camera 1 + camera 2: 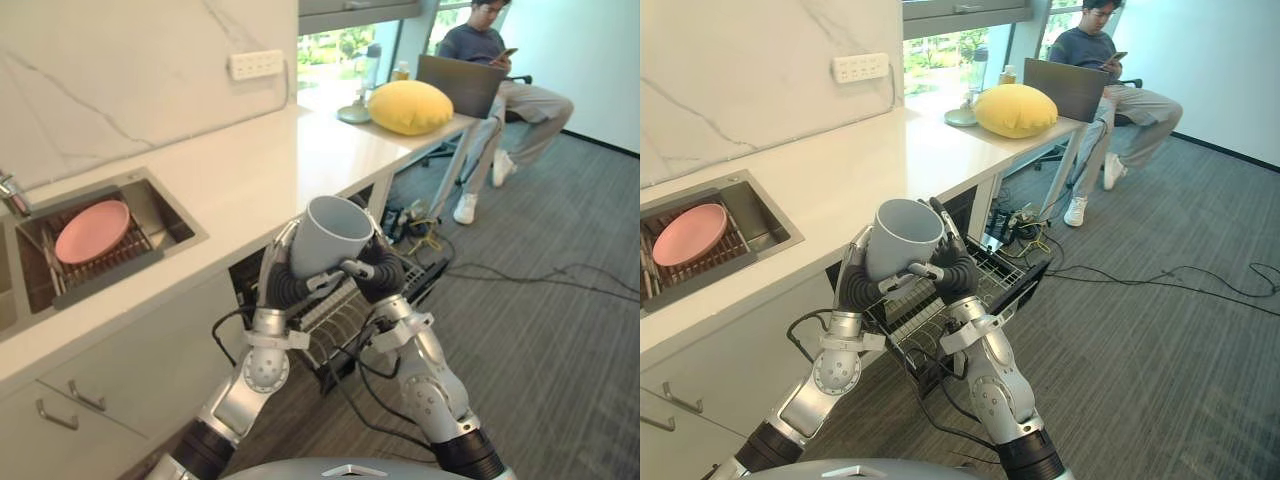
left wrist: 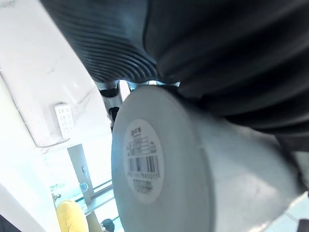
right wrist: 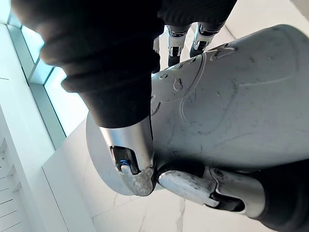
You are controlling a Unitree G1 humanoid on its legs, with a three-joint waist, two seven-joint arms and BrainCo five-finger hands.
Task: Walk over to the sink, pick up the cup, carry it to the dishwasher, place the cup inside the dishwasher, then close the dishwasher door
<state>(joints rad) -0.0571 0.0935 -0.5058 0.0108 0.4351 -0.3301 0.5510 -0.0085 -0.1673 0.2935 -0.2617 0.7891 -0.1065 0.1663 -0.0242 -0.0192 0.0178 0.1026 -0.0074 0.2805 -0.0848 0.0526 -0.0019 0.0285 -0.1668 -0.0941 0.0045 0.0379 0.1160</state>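
Well, you have the grey cup [image 1: 330, 235] up in the air between both hands. The left hand [image 1: 278, 282] is curled against its left side, and the right hand [image 1: 378, 268] is still open at its right side, so only the left is closed on it. The cup sits mouth up, tipped a little away from you, in front of the edge of the white desk [image 1: 250, 170] and above the pulled-out dishwasher rack [image 1: 1002, 280]. Your left wrist view looks straight at the cup's base, where a round white label [image 2: 142, 159] carries a barcode and lines of small print too fine to read. On the marbled wall behind the desk is a white socket plate [image 1: 256, 64]. To your left the sink [image 1: 170, 215] is set into the desk, with a pink plate [image 1: 92, 230] lying on a dark drainer [image 1: 120, 262] inside it. Further along, a yellow cushion [image 1: 410, 107] lies on the desk next to an open laptop [image 1: 460, 85], and a person [image 1: 495, 60] sits at that far end. Cables [image 1: 520, 275] trail across the grey carpeted floor [image 1: 560, 360] near the rack.
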